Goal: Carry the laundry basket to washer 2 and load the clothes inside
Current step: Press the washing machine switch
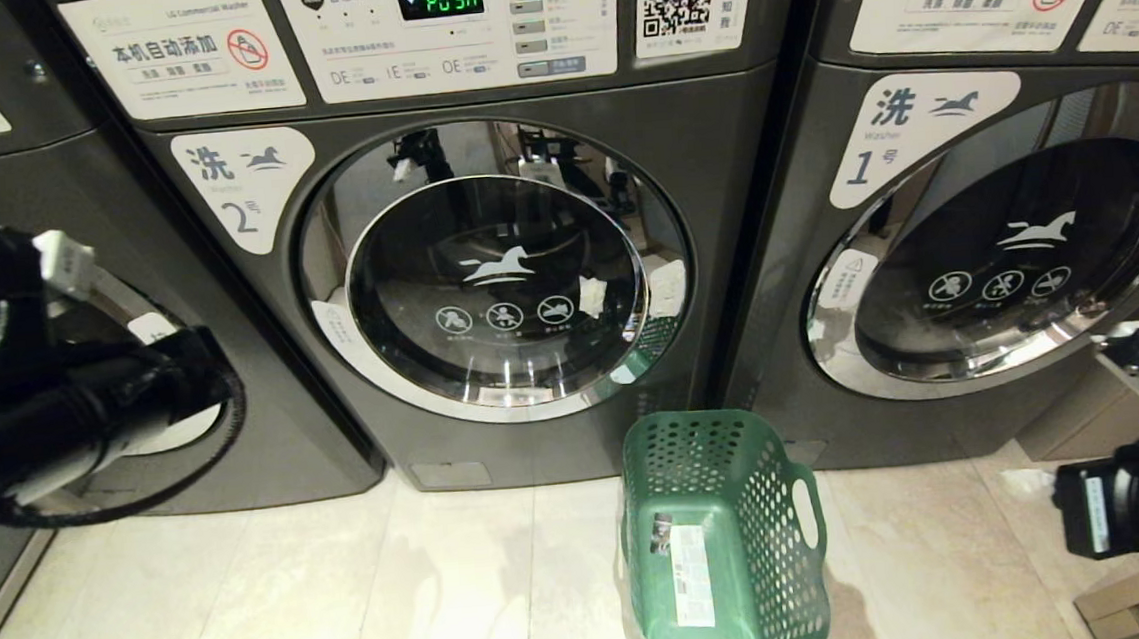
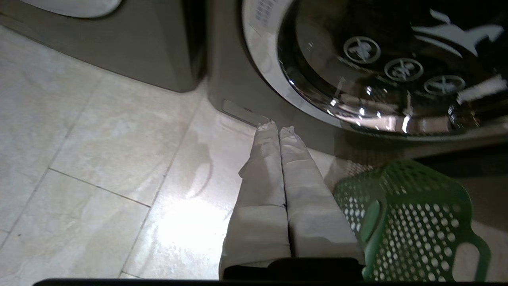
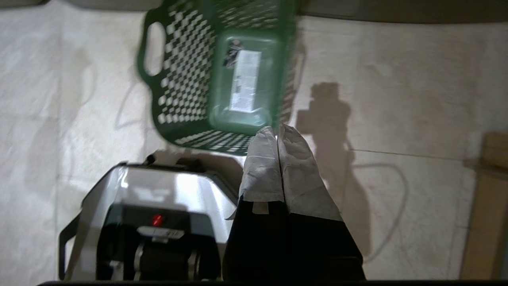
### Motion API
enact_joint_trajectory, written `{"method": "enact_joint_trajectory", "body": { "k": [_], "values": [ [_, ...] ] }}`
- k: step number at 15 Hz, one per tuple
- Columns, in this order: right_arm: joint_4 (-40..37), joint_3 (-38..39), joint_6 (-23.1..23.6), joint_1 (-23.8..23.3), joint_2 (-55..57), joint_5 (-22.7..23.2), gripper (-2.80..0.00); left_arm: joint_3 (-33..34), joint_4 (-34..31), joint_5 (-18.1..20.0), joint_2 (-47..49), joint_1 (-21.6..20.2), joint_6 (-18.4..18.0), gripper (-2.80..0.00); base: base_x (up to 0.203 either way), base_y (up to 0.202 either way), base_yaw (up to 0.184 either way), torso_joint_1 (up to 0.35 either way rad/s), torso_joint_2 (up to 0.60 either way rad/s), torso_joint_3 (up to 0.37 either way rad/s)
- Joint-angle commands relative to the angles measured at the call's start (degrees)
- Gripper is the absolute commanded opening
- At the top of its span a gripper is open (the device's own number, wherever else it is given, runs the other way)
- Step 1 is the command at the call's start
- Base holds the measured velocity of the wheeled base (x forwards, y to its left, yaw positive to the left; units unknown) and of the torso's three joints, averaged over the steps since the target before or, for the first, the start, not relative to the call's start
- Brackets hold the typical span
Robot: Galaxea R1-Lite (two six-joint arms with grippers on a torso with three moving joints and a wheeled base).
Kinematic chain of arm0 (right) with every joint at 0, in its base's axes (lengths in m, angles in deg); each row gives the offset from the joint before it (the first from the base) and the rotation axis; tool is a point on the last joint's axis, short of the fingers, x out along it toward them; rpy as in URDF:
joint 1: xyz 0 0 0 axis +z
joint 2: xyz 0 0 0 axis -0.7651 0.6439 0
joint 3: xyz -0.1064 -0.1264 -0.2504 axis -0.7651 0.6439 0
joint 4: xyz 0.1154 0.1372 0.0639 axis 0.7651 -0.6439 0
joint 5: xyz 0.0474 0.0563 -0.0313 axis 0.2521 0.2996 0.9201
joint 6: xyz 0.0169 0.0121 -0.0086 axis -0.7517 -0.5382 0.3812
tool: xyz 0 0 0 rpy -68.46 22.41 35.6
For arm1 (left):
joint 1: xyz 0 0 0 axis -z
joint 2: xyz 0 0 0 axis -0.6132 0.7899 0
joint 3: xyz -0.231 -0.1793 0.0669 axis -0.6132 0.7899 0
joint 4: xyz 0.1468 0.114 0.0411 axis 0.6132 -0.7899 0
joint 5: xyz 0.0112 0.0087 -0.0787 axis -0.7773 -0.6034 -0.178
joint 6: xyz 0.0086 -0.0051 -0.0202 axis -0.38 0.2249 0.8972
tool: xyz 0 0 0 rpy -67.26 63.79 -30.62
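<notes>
Three front-load washers stand in a row in the head view: washer 2 (image 1: 486,265) at centre, the washer labelled 1 (image 1: 1006,249) to the right of it, and a third washer (image 1: 79,324) at the left edge, mostly hidden behind the left arm. One laundry basket (image 1: 725,539). Two grippers. No clothes can be made out in any view.

Washer 2: dark grey cabinet, round chrome-rimmed glass door (image 1: 497,289) with a white horse logo, shut. White label with the figure 2 on the upper left of the front. Green display (image 1: 440,0) on the control panel reads PUSH.

Laundry basket: dark green plastic, tall rectangular, walls perforated with small holes, oval handle slot on the side. It stands upright on the pale tiled floor (image 1: 348,596), just in front of the seam between washer 2 and the washer labelled 1. Its bottom shows a white sticker (image 3: 244,81) and nothing else inside.

Left gripper (image 2: 278,129): fingers pressed together, nothing between them. It hangs above the floor near the lower front of washer 2; the basket lies beside it, apart from it.

Right gripper (image 3: 276,129): fingers likewise closed together, holding nothing. It hangs above the floor with the tips over the basket's near rim in the wrist view; it does not touch the basket. The robot's base (image 3: 151,222) shows beneath it.
</notes>
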Motion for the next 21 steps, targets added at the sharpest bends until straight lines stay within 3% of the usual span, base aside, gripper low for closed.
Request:
{"method": "enact_joint_trajectory", "body": {
  "k": [1,3,5,9,11,14,16,19,21],
  "values": [
    [1.2,3.23,0.73,-12.25,-7.53,-0.12,-2.8,0.55,0.4,0.38,-4.73,-9.11,-2.05,-2.8,0.0,0.0,0.0,0.0,0.0,0.0],
    [2.55,7.56,1.39,-16.24,-14.84,-0.13,-2.8,3.03,1.4,0.66,-8.34,-11.41,-3.97,-2.8,0.0,0.0,0.0,0.0,0.0,0.0],
    [3.02,14.66,3.9,-15.85,-22.04,0.89,-2.8,9.63,1.55,1.63,-14.22,-9.62,-5.25,-2.8,0.0,0.0,0.0,0.0,0.0,0.0],
    [-3.47,26.52,15.98,-15.19,-37.08,5.92,-2.8,29.57,1.65,8.03,-22.11,-6.08,-13.72,-2.8,0.0,0.0,0.0,0.0,0.0,0.0],
    [-8.11,28.26,19.76,-14.66,-43.45,6.54,-2.8,37.52,2.15,10.66,-23.66,-5.68,-15.68,-2.8,0.0,0.0,0.0,0.0,0.0,0.0],
    [-12.17,28.23,20.92,-13.6,-53.02,6.11,-2.8,47.5,5.22,13.27,-29.18,-5.51,-17.02,-2.8,0.0,0.0,0.0,0.0,0.0,0.0],
    [-14.34,28.45,19.2,-13.11,-53.2,4.32,-2.8,49.57,1.0,13.53,-37.09,-5.52,-19.24,-2.8,0.0,0.0,0.0,0.0,0.0,0.0],
    [-17.15,27.82,17.49,-7.18,-52.6,3.48,-2.8,47.06,-13.77,15.17,-50.87,-7.3,-25.8,-2.8,0.0,0.0,0.0,0.0,0.0,0.0],
    [-17.25,27.74,17.21,-5.35,-57.81,3.36,-2.8,46.41,-16.49,17.17,-61.37,-7.86,-27.98,-2.8,0.0,0.0,0.0,0.0,0.0,0.0]
  ]
}}
